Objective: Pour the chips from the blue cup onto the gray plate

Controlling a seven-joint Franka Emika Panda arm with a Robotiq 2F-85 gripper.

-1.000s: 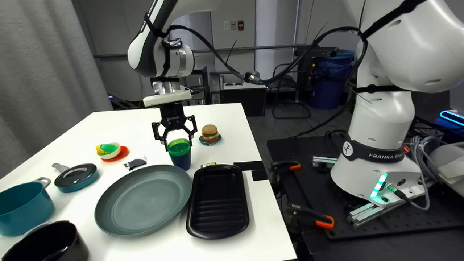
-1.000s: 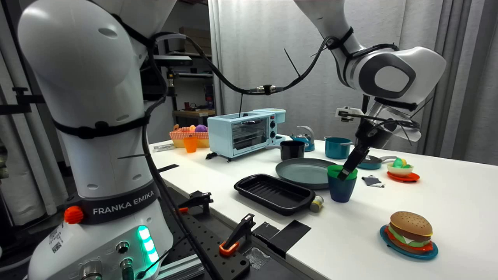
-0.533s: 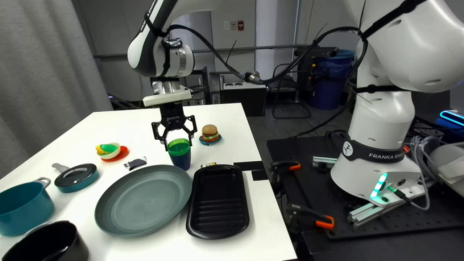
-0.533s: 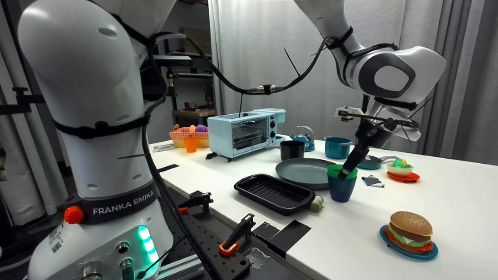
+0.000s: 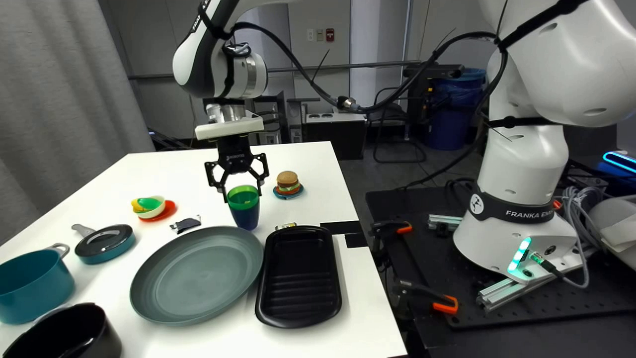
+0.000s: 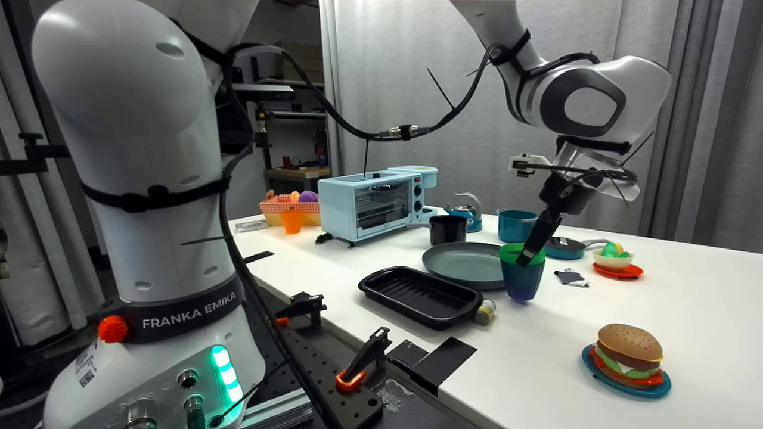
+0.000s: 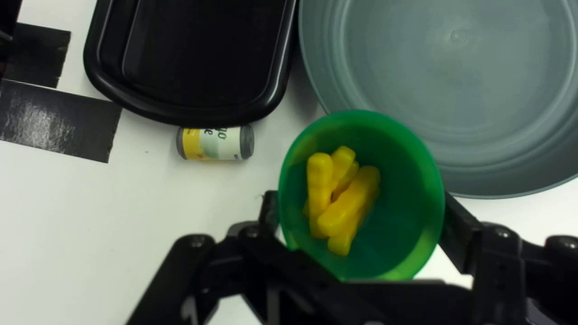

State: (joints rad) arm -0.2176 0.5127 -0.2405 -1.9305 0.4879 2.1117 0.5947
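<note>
- Gripping the cup [image 5: 243,209], green above and dark blue below, the gripper [image 5: 242,194] has both fingers [image 7: 459,230] clamped on opposite sides near its rim.
- Chips [image 7: 347,207] lie inside the cup, between the fingers; from where I stand, none show on the gray plate [image 7: 456,85].
- The plate sits just beside and lower than the gripper, ahead and right of it in the wrist view; the black tray [image 7: 198,54] lies ahead and left.
- Step in hand, as judged: lift and carry. Advisable: rise straight until the cup passes the plate's edge, travel level to above its middle, then roll slowly, mouth away from the tray.
- Even squeeze recommended; so high a hold could let the cup swing.
- Low pour recommended; chips may bounce.
- Pose: in an exterior view the arm [image 6: 590,110] arches above the fingers, gripper slanting down, cup near upright. Clearance under the cup: cannot tell.
</note>
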